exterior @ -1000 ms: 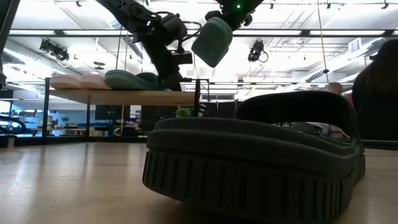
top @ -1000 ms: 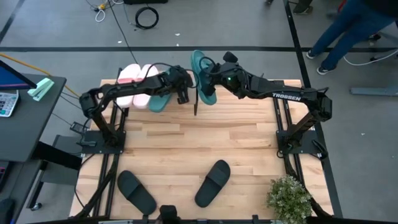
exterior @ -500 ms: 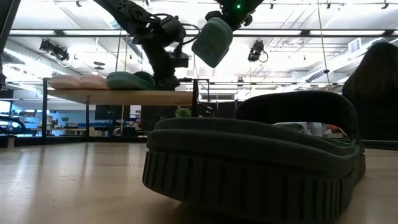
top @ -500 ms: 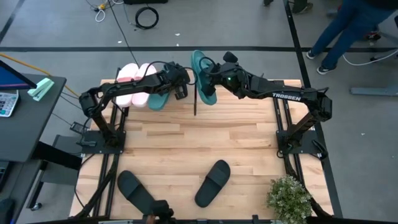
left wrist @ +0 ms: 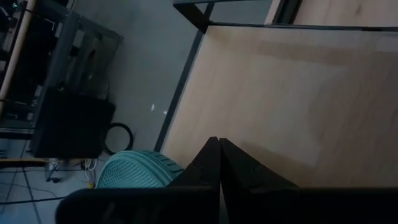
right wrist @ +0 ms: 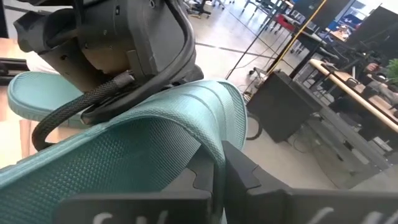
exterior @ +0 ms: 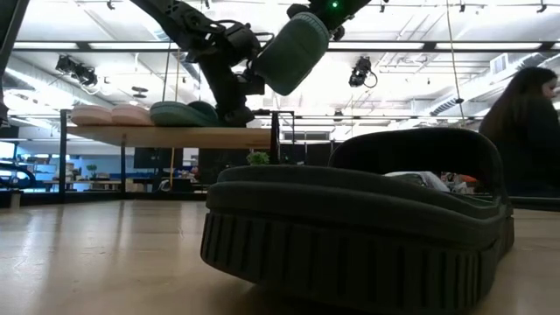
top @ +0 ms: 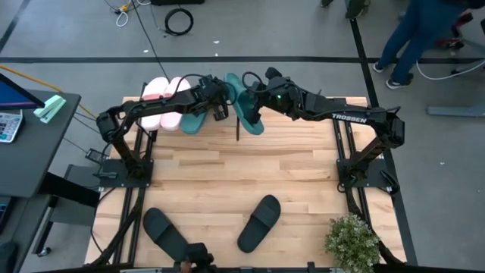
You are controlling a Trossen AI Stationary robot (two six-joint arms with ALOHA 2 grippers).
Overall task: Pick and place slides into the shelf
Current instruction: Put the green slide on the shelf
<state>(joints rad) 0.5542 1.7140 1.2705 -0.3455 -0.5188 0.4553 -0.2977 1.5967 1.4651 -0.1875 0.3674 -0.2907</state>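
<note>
a teal sandal (top: 244,102) hangs clamped in the right gripper (top: 256,101) above the shelf (exterior: 175,136); left gripper (top: 220,106) closed, empty. wooden table (top: 295,174) holds two black sandals (top: 258,222); low and high views show a standing person (exterior: 525,131).

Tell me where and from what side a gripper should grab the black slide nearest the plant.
Probably by the wide strap of the black slide, coming straight down from above. It lies flat on the tabletop, sole down, away from the other black slide, so the raised strap arch leaves room for one finger beneath and one on top. The sole's edge looks thick and low, a harder pinch.
</note>
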